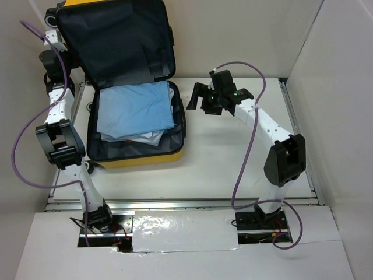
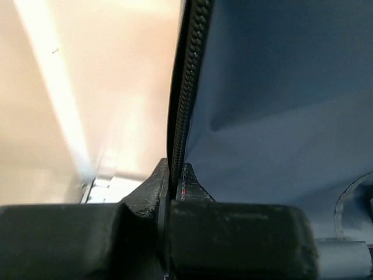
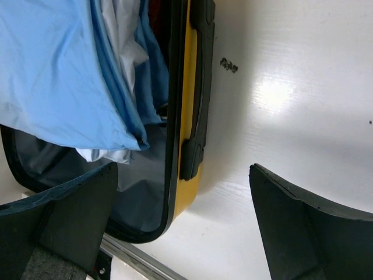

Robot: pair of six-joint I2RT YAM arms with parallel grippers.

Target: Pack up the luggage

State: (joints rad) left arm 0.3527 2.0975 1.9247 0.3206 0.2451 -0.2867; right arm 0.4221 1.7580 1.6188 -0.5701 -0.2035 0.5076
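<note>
The left gripper [image 2: 173, 172] pinches the luggage [image 1: 140, 157] lid's rim; the right gripper [image 1: 201, 98] gapes empty. Such a thin hold may slip, and the lid would drop.

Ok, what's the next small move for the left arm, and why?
Probably swing the dark-lined lid of the small yellow hard-shell suitcase down a little: the left tool is shut on its zipper edge, and folded light blue cloths already lie inside.
</note>
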